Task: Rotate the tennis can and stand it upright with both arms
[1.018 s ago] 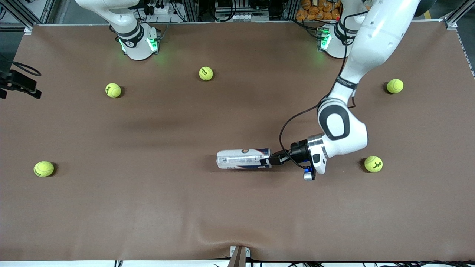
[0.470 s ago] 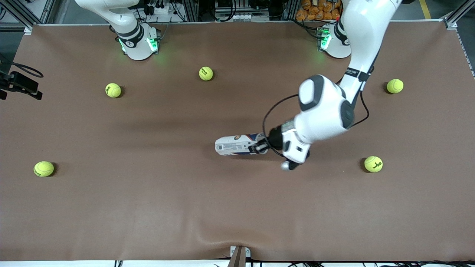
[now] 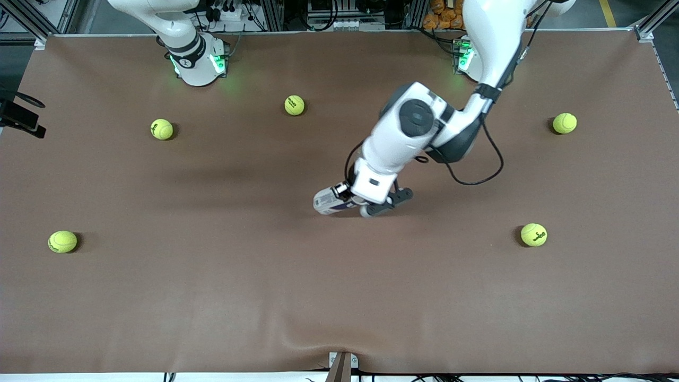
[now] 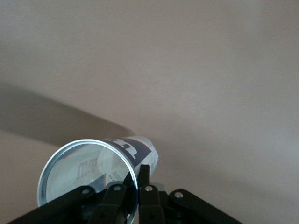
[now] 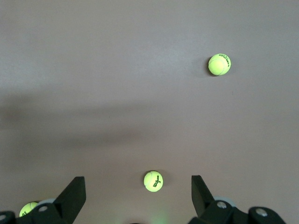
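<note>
Tilting is underway: the left gripper (image 3: 354,200), clamped on the silver rim of the clear-plastic, blue-and-white-labelled tennis can (image 3: 330,201) mid-table, is swinging it from lying toward upright; right gripper (image 5: 138,196) is waiting, spread apart.

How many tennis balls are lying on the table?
5. Three lie toward the right arm's end. Two lie toward the left arm's end:. The left arm hides no other.

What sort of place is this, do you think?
Probably a robotics lab: two arms bolted to a brown-covered table, the left gripper clamping a tennis can, metal framing and cables along the edge.
</note>
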